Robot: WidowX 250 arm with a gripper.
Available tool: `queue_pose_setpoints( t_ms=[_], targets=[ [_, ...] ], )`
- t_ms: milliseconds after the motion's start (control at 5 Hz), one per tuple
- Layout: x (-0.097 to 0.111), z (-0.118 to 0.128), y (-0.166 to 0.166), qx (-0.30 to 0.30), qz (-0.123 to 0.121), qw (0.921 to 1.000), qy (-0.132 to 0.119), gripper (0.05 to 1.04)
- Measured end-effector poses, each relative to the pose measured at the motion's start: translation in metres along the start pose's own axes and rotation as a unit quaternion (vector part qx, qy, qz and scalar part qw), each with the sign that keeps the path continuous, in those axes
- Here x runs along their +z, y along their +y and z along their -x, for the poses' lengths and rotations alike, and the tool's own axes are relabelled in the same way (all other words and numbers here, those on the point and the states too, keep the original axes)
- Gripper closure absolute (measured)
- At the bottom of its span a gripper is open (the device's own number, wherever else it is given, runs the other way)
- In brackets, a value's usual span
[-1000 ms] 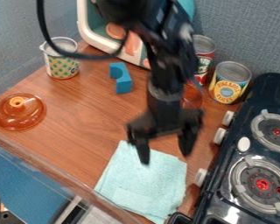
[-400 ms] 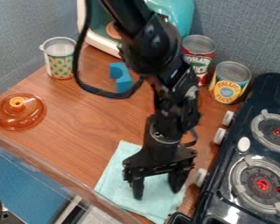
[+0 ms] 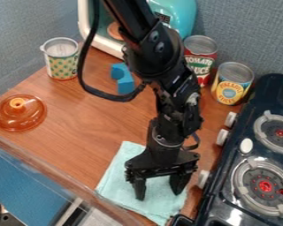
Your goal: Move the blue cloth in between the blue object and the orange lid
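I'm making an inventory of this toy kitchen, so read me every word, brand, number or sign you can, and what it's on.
"TOMATO SAUCE": red, white and green cylindrical can; the second word is less clear.
"PINEAPPLE SLICES": yellow and blue cylindrical can.
Too small to read: the marks on the small dark panel of the rounded turquoise toy appliance.

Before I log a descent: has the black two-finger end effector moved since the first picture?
Yes, down the view: the tips of the end effector went from higher than the lowest white knob on the black stove to lower.
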State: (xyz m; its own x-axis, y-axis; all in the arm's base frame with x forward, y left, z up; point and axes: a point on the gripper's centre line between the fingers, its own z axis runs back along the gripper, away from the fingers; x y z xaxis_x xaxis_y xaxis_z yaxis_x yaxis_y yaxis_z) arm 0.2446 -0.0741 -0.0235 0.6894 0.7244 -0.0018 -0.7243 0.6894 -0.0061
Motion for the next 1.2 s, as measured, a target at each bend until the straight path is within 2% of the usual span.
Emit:
queue_pose_setpoints(
  t_ms=[400,600,1000,1200],
  targets=[
    [-0.002,-0.011,0.003,0.009,0.007,0.9999,-0.009,0.081],
    [-0.001,-0.025,0.004,0.019,0.009,0.9996,-0.018,0.081],
    [-0.001,-0.08,0.025,0.107,0.013,0.9936,-0.033,0.082],
    [-0.002,-0.106,0.043,0.153,0.003,0.9876,-0.034,0.082]
  ],
)
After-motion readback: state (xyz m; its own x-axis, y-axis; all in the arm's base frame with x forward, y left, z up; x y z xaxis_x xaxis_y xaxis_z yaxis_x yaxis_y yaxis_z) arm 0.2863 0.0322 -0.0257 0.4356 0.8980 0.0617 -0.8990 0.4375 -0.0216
